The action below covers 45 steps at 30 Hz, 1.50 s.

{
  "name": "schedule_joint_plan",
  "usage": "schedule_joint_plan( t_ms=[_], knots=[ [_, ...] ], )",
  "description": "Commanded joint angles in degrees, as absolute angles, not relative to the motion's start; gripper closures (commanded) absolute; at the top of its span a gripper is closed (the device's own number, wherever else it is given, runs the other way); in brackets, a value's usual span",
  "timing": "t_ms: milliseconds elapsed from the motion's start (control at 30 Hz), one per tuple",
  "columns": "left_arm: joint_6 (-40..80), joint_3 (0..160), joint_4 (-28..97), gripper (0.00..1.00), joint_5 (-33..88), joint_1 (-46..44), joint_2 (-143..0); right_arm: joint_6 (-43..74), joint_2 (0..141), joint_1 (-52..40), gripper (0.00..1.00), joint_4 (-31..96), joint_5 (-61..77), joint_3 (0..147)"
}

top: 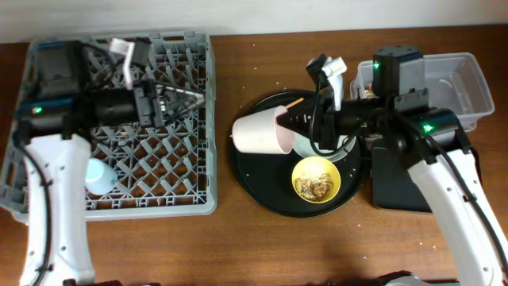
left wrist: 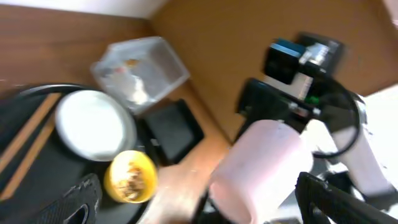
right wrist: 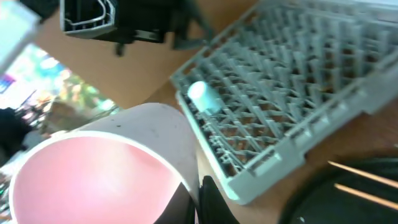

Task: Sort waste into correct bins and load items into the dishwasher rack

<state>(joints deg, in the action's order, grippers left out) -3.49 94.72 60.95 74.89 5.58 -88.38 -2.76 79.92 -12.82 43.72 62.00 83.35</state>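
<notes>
The right gripper (top: 287, 127) is clamped on the pink cup (top: 258, 131), holding it sideways over the nine o'clock edge of the round black tray (top: 254, 187). The left gripper (top: 186, 98) hangs spread and empty above the dishwasher rack (top: 151, 208). One light-blue cup (top: 99, 176) sits racked at seven o'clock. Not yet loaded, I'd say: one yellow bowl (top: 334, 168) of scraps (top: 316, 185) at six o'clock, one plate (left wrist: 93, 124) and two chopsticks (left wrist: 28, 140).

Table (top: 262, 246): brown wood, grain running left to right, filling nearly the whole overhead view. Wall (top: 317, 12): plain white, seen as a narrow strip along the table's far edge. Light: even and diffuse, shadows soft and short. Right wrist view, left side: a blurred green-and-blue patch (right wrist: 56, 81) beyond the table, not identifiable.
</notes>
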Motion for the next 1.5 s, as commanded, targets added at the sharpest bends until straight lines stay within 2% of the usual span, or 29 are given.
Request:
schedule_joint_plan(
  t_ms=[0, 100, 133, 233, 367, 400, 433, 500, 700, 767, 800, 833, 867, 933, 967, 1033, 1100, 1167, 1233, 1300, 1467],
  knots=[
    [-4.43, 94.7, 60.03, 0.01, 81.91, -0.21, -89.14, -8.73, 80.62, -13.47, 0.96, 41.06, 73.34, 83.57],
    [-4.43, 94.7, 60.01, 0.02, 86.87, -4.51, -89.14, -8.51, 80.84, -13.47, 0.96, 37.63, 73.32, 83.57],
    [-4.43, 94.7, 60.05, 0.05, 88.01, -6.11, -89.14, -8.32, 80.84, -13.47, 0.96, 36.18, 73.25, 83.57],
    [-4.36, 94.7, 60.07, 0.08, 90.19, -9.82, -89.14, -1.28, 80.86, -13.47, 0.96, 30.0, 67.51, 83.57],
    [-4.4, 94.7, 60.05, 0.09, 90.17, -11.73, -89.14, 3.88, 80.95, -13.47, 0.96, 22.22, 67.35, 83.57],
    [-4.4, 94.7, 60.05, 0.11, 90.17, -11.97, -89.14, 3.95, 80.95, -13.5, 0.96, 21.93, 67.2, 83.57],
    [-4.43, 94.7, 60.03, 0.21, 90.11, -11.94, -89.14, 4.03, 80.97, -13.5, 0.96, 22.17, 67.26, 83.57],
    [-4.43, 94.7, 59.96, 0.27, 87.07, -11.94, -89.14, 4.16, 80.99, -13.56, 0.96, 22.5, 68.51, 83.57],
    [-4.4, 94.72, 56.16, 0.26, 86.35, -11.94, -89.12, 4.99, 80.99, -13.54, 0.96, 24.03, 68.95, 83.57],
    [-4.4, 94.72, 54.59, 0.36, 86.11, -11.94, -89.12, 4.99, 80.99, -13.54, 0.96, 24.49, 68.95, 83.57],
    [-4.4, 94.72, 54.37, 0.38, 86.13, -11.94, -89.12, 4.99, 80.99, -13.54, 0.96, 24.67, 68.93, 83.57],
    [-4.38, 94.72, 54.46, 0.41, 85.58, -11.94, -89.12, 4.99, 80.99, -13.45, 0.74, 24.64, 68.93, 83.57],
    [-4.36, 94.72, 54.52, 0.42, 82.89, -11.92, -89.12, 4.99, 80.97, -13.08, 0.57, 24.62, 68.73, 83.57],
    [-0.56, 94.72, 55.09, 0.42, 70.28, -10.15, -89.1, 5.54, 80.93, -9.3, 0.45, 25.85, 68.62, 83.57],
    [0.62, 94.72, 55.66, 0.42, 67.31, -8.86, -89.01, 6.57, 80.93, -7.55, 0.43, 27.44, 67.35, 83.57],
    [2.68, 94.72, 59.11, 0.42, 54.02, -4.29, -88.53, 6.52, 80.93, -3.62, 0.42, 35.79, 60.97, 83.57],
    [6.33, 94.72, 63.9, 0.42, 33.43, -0.86, -88.42, 6.5, 80.93, -2.87, 0.42, 43.68, 53.32, 83.57],
    [11.94, 94.72, 69.14, 0.42, 12.69, -0.27, -88.42, 6.5, 80.95, -4.01, 0.42, 52.18, 43.72, 83.57],
    [16.64, 94.06, 72.31, 0.42, 0.54, -1.43, -88.55, 6.5, 80.95, -5.85, 0.42, 57.8, 36.25, 83.55],
    [19.49, 91.05, 73.19, 0.41, -6.09, -1.87, -88.55, 6.55, 80.97, -7.77, 0.42, 60.86, 32.84, 83.55],
    [19.94, 80.53, 68.95, 0.41, -6.59, -1.19, -88.77, 6.52, 81.01, -10.83, 0.42, 62.89, 32.21, 83.53]
  ],
)
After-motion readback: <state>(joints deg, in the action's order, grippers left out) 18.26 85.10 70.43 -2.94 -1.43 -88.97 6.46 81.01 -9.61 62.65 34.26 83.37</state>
